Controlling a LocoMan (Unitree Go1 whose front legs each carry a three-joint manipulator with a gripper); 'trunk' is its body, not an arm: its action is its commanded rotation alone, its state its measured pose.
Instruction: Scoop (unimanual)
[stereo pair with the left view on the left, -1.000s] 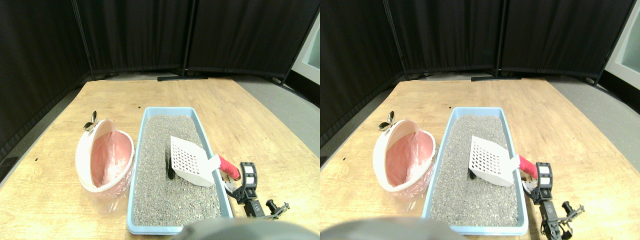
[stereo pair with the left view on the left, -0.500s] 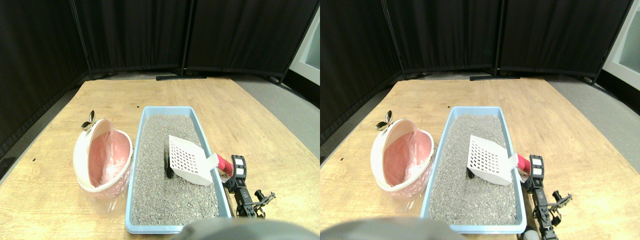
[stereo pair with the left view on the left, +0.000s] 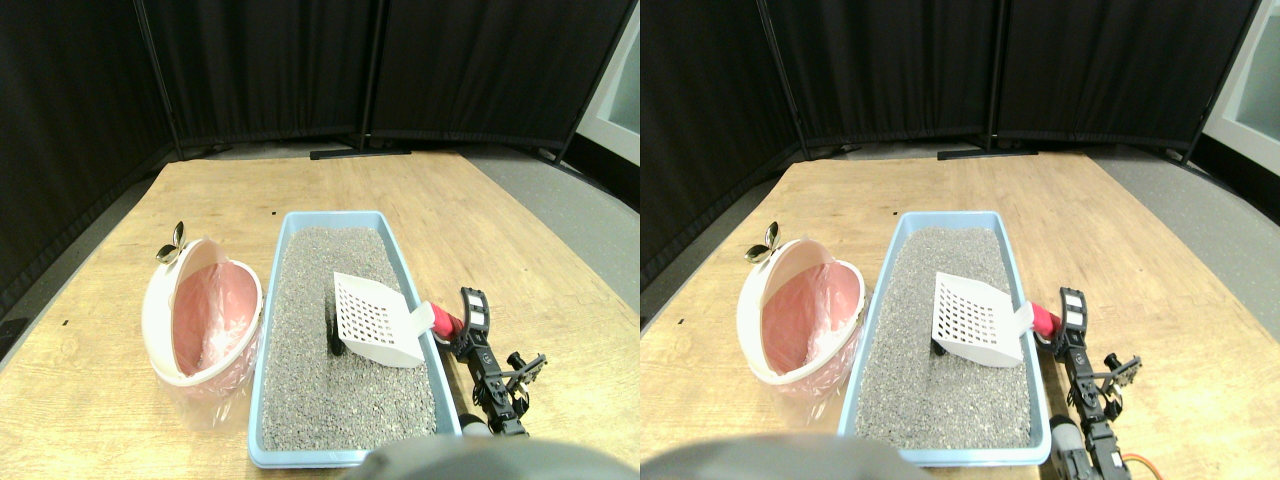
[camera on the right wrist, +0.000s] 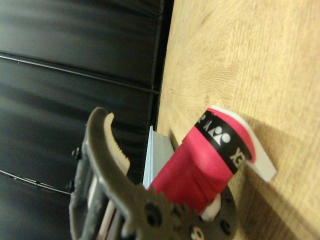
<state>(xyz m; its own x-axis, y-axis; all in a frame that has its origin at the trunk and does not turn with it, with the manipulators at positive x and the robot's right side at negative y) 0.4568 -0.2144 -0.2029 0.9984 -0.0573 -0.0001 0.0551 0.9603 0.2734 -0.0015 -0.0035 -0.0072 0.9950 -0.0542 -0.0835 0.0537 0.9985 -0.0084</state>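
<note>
Blue tray (stereo pair with the left view on the left: 270, 300) between bin (stereo pair with the left view on the left: 200, 315) and pincer (stereo pair with the left view on the left: 468, 318).

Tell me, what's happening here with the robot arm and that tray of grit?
The robot's right gripper is at the red handle of a white scoop, whose slotted head rests on the grey litter in the blue tray. The jaws have not yet closed on the handle. A small dark lump lies in the litter just beside the scoop. A pink-lined bin sits tilted left of the tray, all on a wooden board.
</note>
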